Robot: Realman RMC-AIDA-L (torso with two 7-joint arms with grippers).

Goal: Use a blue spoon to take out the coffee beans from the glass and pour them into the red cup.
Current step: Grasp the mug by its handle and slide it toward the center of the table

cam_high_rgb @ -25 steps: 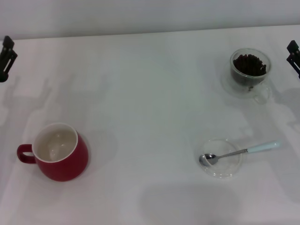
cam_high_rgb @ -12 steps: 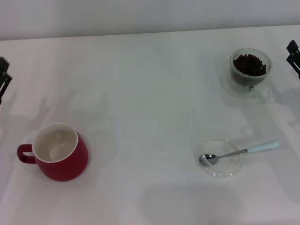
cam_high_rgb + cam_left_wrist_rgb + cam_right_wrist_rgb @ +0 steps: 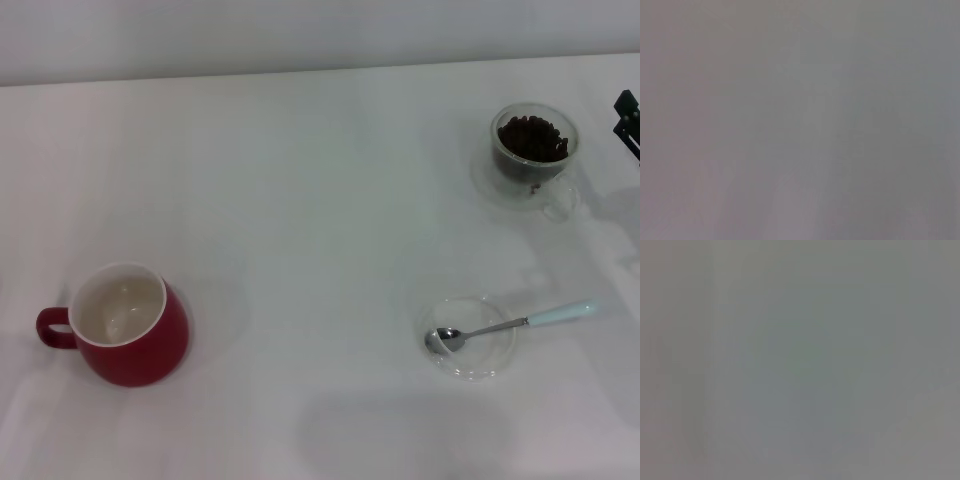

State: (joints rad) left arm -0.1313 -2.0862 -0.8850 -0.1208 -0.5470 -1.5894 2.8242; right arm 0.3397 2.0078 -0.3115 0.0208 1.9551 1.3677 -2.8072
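Black right hand (image 3: pixel 627 118) hovers beside glass (image 3: pixel 533 152).

R tool (image 3: pixel 628 120): black, angular, thin struts; only edge visible.

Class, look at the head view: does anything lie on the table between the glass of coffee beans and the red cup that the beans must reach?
Nothing visible does. The glass with the coffee beans stands far right, the red cup near left, with bare table between. The blue spoon on its glass dish lies nearer than that line.
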